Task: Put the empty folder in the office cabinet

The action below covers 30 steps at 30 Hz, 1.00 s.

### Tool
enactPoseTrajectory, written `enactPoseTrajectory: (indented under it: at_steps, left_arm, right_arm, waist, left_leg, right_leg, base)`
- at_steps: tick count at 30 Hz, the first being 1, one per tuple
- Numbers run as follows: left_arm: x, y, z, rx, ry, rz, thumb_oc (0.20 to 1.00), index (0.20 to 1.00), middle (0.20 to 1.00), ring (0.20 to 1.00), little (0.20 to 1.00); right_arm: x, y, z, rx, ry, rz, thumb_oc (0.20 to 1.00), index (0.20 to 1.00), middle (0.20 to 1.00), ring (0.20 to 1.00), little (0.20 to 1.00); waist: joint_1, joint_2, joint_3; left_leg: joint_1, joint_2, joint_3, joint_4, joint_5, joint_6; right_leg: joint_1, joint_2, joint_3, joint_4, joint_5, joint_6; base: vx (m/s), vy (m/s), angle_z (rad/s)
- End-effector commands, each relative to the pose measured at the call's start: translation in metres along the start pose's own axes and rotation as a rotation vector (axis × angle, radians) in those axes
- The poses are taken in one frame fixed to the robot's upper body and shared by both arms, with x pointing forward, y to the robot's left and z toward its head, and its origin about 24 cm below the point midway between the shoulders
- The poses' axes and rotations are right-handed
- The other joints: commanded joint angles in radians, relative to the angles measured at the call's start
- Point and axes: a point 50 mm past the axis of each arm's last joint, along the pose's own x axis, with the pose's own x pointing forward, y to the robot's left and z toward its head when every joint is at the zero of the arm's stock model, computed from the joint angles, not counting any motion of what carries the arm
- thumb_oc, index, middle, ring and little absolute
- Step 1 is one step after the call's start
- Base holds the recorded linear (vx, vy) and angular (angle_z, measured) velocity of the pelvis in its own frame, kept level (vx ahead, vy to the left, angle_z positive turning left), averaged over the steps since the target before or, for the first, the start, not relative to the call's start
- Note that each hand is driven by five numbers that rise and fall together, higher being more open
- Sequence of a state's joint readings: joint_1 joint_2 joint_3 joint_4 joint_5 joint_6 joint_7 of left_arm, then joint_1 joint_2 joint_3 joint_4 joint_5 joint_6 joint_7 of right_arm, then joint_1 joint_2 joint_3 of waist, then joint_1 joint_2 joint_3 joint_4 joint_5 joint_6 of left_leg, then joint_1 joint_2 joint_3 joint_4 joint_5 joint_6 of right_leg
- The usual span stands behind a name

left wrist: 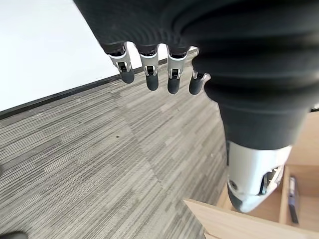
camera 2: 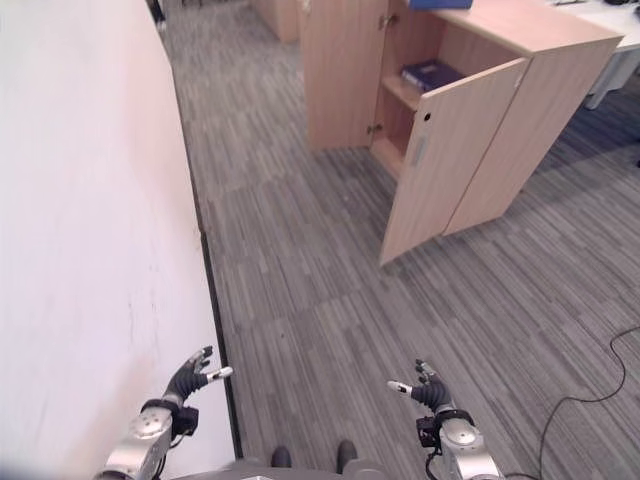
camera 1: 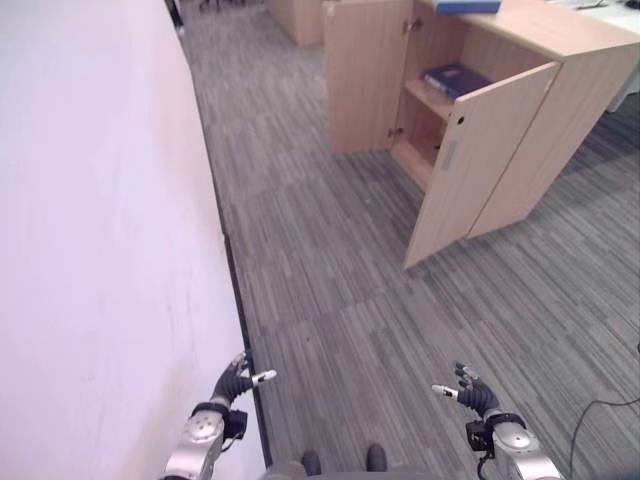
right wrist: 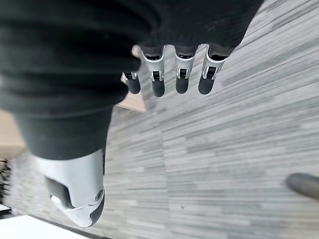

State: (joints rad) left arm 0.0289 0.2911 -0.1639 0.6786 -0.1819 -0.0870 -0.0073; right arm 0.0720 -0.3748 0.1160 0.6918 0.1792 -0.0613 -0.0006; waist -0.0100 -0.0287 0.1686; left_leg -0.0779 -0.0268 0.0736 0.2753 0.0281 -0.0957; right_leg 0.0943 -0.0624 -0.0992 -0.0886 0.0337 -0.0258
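A light wooden office cabinet (camera 1: 560,60) stands at the far right with both doors swung out; the nearer door (camera 1: 480,160) juts toward me. On its upper shelf lies a dark blue folder (camera 1: 455,78). A second blue folder (camera 1: 468,6) rests on the cabinet's top. Low in the eye views, well short of the cabinet, are my left hand (camera 1: 232,382) and right hand (camera 1: 472,393). Both are open with relaxed fingers and hold nothing. The left wrist view has the left hand's fingers (left wrist: 152,74) over carpet, with the cabinet's door edge (left wrist: 234,219) past them. The right hand's fingers (right wrist: 169,79) hang over bare carpet.
A white wall (camera 1: 100,250) with a black skirting strip runs along my left side, close to the left hand. Grey striped carpet (camera 1: 330,280) stretches between me and the cabinet. More wooden furniture (camera 1: 295,15) stands at the far back.
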Motion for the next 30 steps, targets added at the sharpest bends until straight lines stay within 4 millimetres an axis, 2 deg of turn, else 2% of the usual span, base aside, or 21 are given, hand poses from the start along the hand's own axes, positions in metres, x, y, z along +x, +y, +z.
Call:
enactPoseTrajectory:
  at_steps: [1, 2, 4, 6, 7, 9, 12, 16, 17, 19, 21, 22, 23, 24, 25, 26, 27, 28, 29, 30]
  left_arm:
    - [0.006, 0.000, 0.022, -0.009, -0.097, 0.001, 1.000, 1.000, 1.000, 1.000, 1.000]
    - [0.006, 0.000, 0.022, -0.009, -0.097, 0.001, 1.000, 1.000, 1.000, 1.000, 1.000]
    - [0.005, 0.000, 0.021, -0.003, -0.089, -0.002, 1.000, 1.000, 1.000, 1.000, 1.000]
    - [0.005, 0.000, 0.019, 0.001, -0.082, 0.006, 1.000, 1.000, 1.000, 1.000, 1.000]
    - [0.005, 0.000, 0.019, 0.002, -0.082, 0.006, 1.000, 1.000, 1.000, 1.000, 1.000]
    - [0.005, 0.004, 0.021, 0.001, -0.092, 0.025, 1.000, 1.000, 1.000, 1.000, 1.000]
    - [0.001, 0.012, 0.014, -0.016, -0.079, 0.056, 1.000, 1.000, 1.000, 1.000, 1.000]
    - [-0.003, 0.016, 0.000, -0.010, -0.031, 0.065, 1.000, 1.000, 1.000, 1.000, 1.000]
    - [-0.005, 0.019, -0.003, -0.002, -0.021, 0.073, 1.000, 1.000, 1.000, 1.000, 1.000]
    - [-0.006, 0.022, -0.003, 0.002, -0.021, 0.081, 1.000, 1.000, 1.000, 1.000, 1.000]
    - [-0.007, 0.026, -0.002, 0.020, -0.027, 0.085, 1.000, 1.000, 1.000, 1.000, 1.000]
    - [-0.008, 0.029, -0.001, 0.021, -0.030, 0.094, 1.000, 1.000, 1.000, 1.000, 1.000]
    - [-0.008, 0.031, 0.001, 0.022, -0.037, 0.098, 1.000, 1.000, 1.000, 1.000, 1.000]
    - [-0.008, 0.031, 0.001, 0.023, -0.037, 0.099, 1.000, 1.000, 1.000, 1.000, 1.000]
    - [-0.008, 0.035, 0.005, 0.021, -0.053, 0.109, 1.000, 1.000, 1.000, 1.000, 1.000]
    - [-0.007, 0.036, 0.008, 0.020, -0.061, 0.112, 1.000, 1.000, 1.000, 1.000, 1.000]
    - [-0.006, 0.041, 0.014, 0.019, -0.078, 0.132, 1.000, 1.000, 1.000, 1.000, 1.000]
    - [-0.006, 0.043, 0.016, 0.022, -0.086, 0.136, 1.000, 1.000, 1.000, 1.000, 1.000]
    - [-0.006, 0.043, 0.016, 0.022, -0.087, 0.136, 1.000, 1.000, 1.000, 1.000, 1.000]
    - [-0.006, 0.043, 0.017, 0.018, -0.092, 0.140, 1.000, 1.000, 1.000, 1.000, 1.000]
  right_arm:
    - [0.003, -0.017, 0.016, 0.057, -0.071, -0.060, 1.000, 1.000, 1.000, 1.000, 1.000]
    - [0.003, -0.017, 0.016, 0.058, -0.071, -0.060, 1.000, 1.000, 1.000, 1.000, 1.000]
    - [0.002, -0.019, 0.015, 0.061, -0.073, -0.065, 1.000, 1.000, 1.000, 1.000, 1.000]
    - [0.003, -0.019, 0.018, 0.061, -0.079, -0.069, 1.000, 1.000, 1.000, 1.000, 1.000]
    - [0.003, -0.019, 0.018, 0.061, -0.078, -0.069, 1.000, 1.000, 1.000, 1.000, 1.000]
    - [0.004, -0.018, 0.021, 0.059, -0.086, -0.074, 1.000, 1.000, 1.000, 1.000, 1.000]
    - [0.006, -0.017, 0.019, 0.042, -0.067, -0.069, 1.000, 1.000, 1.000, 1.000, 1.000]
    - [0.006, -0.012, 0.012, 0.047, -0.044, -0.052, 1.000, 1.000, 1.000, 1.000, 1.000]
    - [0.005, -0.007, 0.011, 0.054, -0.046, -0.039, 1.000, 1.000, 1.000, 1.000, 1.000]
    - [0.006, 0.000, 0.012, 0.060, -0.047, -0.016, 1.000, 1.000, 1.000, 1.000, 1.000]
    - [0.008, 0.008, 0.013, 0.069, -0.050, 0.004, 1.000, 1.000, 1.000, 1.000, 1.000]
    - [0.008, 0.011, 0.017, 0.073, -0.065, 0.014, 1.000, 1.000, 1.000, 1.000, 1.000]
    - [0.010, 0.014, 0.022, 0.073, -0.082, 0.023, 1.000, 1.000, 1.000, 1.000, 1.000]
    - [0.010, 0.014, 0.023, 0.073, -0.082, 0.024, 1.000, 1.000, 1.000, 1.000, 1.000]
    - [0.012, 0.019, 0.029, 0.069, -0.105, 0.039, 1.000, 1.000, 1.000, 1.000, 1.000]
    - [0.013, 0.020, 0.034, 0.066, -0.119, 0.044, 1.000, 1.000, 1.000, 1.000, 1.000]
    - [0.017, 0.022, 0.048, 0.064, -0.159, 0.048, 1.000, 1.000, 1.000, 1.000, 1.000]
    - [0.017, 0.022, 0.053, 0.071, -0.180, 0.048, 1.000, 1.000, 1.000, 1.000, 1.000]
    - [0.017, 0.022, 0.053, 0.070, -0.180, 0.048, 1.000, 1.000, 1.000, 1.000, 1.000]
    - [0.016, 0.024, 0.062, 0.078, -0.221, 0.051, 1.000, 1.000, 1.000, 1.000, 1.000]
  waist:
    - [-0.016, 0.025, 0.028]
    - [-0.016, 0.024, 0.028]
    - [-0.006, 0.021, 0.023]
    - [0.022, 0.038, 0.023]
    - [0.021, 0.036, 0.022]
    - [0.042, 0.033, 0.028]
    - [0.085, 0.027, 0.025]
    - [0.108, 0.026, 0.001]
    - [0.118, 0.022, -0.012]
    - [0.127, 0.002, -0.023]
    - [0.135, -0.021, -0.034]
    - [0.141, -0.032, -0.038]
    - [0.145, -0.037, -0.038]
    - [0.147, -0.039, -0.039]
    - [0.151, -0.041, -0.031]
    - [0.156, -0.031, -0.031]
    - [0.148, 0.002, -0.011]
    - [0.144, 0.015, -0.006]
    - [0.143, 0.014, -0.004]
    - [0.115, 0.043, 0.013]
  left_leg:
    - [-0.012, 0.195, 0.013, 0.026, 0.045, -0.067]
    - [-0.012, 0.194, 0.013, 0.027, 0.044, -0.067]
    - [-0.039, 0.215, 0.024, -0.055, 0.022, -0.057]
    - [-0.123, 0.247, -0.016, -0.196, 0.098, -0.069]
    - [-0.120, 0.244, -0.016, -0.202, 0.100, -0.070]
    - [-0.170, 0.265, -0.049, -0.281, 0.123, -0.083]
    - [-0.242, 0.312, -0.145, -0.333, 0.159, -0.118]
    - [-0.235, 0.327, -0.119, -0.334, 0.193, -0.129]
    - [-0.224, 0.320, -0.106, -0.324, 0.221, -0.132]
    - [-0.214, 0.293, -0.097, -0.305, 0.217, -0.115]
    - [-0.207, 0.257, -0.076, -0.272, 0.187, -0.089]
    - [-0.201, 0.240, -0.062, -0.261, 0.168, -0.074]
    - [-0.191, 0.223, -0.053, -0.254, 0.145, -0.056]
    - [-0.192, 0.222, -0.050, -0.252, 0.143, -0.054]
    - [-0.177, 0.206, -0.043, -0.249, 0.124, -0.040]
    - [-0.168, 0.200, -0.037, -0.245, 0.106, -0.023]
    - [-0.115, 0.184, -0.033, -0.257, 0.072, 0.013]
    - [-0.096, 0.175, -0.029, -0.263, 0.060, 0.023]
    - [-0.094, 0.174, -0.029, -0.264, 0.059, 0.023]
    - [-0.023, 0.153, -0.034, -0.299, 0.029, 0.045]
  right_leg:
    - [0.104, -0.020, 0.040, 0.051, -0.146, 0.092]
    - [0.104, -0.021, 0.040, 0.051, -0.148, 0.092]
    - [0.118, -0.038, 0.041, 0.053, -0.171, 0.106]
    - [0.145, -0.043, 0.058, 0.070, -0.216, 0.122]
    - [0.144, -0.046, 0.056, 0.074, -0.221, 0.122]
    - [0.170, -0.057, 0.092, 0.090, -0.256, 0.127]
    - [0.238, -0.083, 0.177, 0.099, -0.299, 0.146]
    - [0.280, -0.115, 0.197, 0.096, -0.312, 0.170]
    - [0.280, -0.144, 0.202, 0.112, -0.294, 0.192]
    - [0.255, -0.176, 0.213, 0.141, -0.221, 0.220]
    - [0.219, -0.204, 0.227, 0.192, -0.095, 0.249]
    - [0.200, -0.219, 0.233, 0.223, -0.012, 0.258]
    - [0.173, -0.224, 0.229, 0.249, 0.042, 0.264]
    - [0.171, -0.226, 0.231, 0.250, 0.042, 0.265]
    - [0.145, -0.233, 0.231, 0.311, 0.120, 0.267]
    - [0.112, -0.231, 0.223, 0.357, 0.147, 0.266]
    - [0.024, -0.219, 0.201, 0.500, 0.221, 0.253]
    - [0.007, -0.213, 0.185, 0.524, 0.226, 0.258]
    - [0.008, -0.214, 0.185, 0.526, 0.224, 0.259]
    - [-0.074, -0.175, 0.166, 0.595, 0.167, 0.243]
  base:
    - [0.10, 0.046, -0.08]
    - [0.17, 0.078, 0.06]
    - [0.24, 0.108, 0.16]
    - [0.32, 0.158, 0.09]
    - [0.21, 0.091, 0.20]
    - [0.29, 0.135, 0.06]
    - [0.50, 0.269, -0.33]
    - [0.42, 0.302, -0.52]
    - [0.34, 0.311, -0.43]
    - [0.37, 0.337, -0.12]
    - [0.29, 0.281, 0.11]
    - [0.27, 0.269, 0.20]
    - [0.18, 0.182, 0.09]
    - [0.16, 0.179, -0.02]
    - [0.17, 0.202, -0.13]
    - [0.31, 0.407, -0.24]
    - [0.30, 0.390, -0.23]
    - [0.22, 0.297, -0.20]
    - [0.31, 0.319, 0.27]
    - [0.34, 0.317, 0.41]
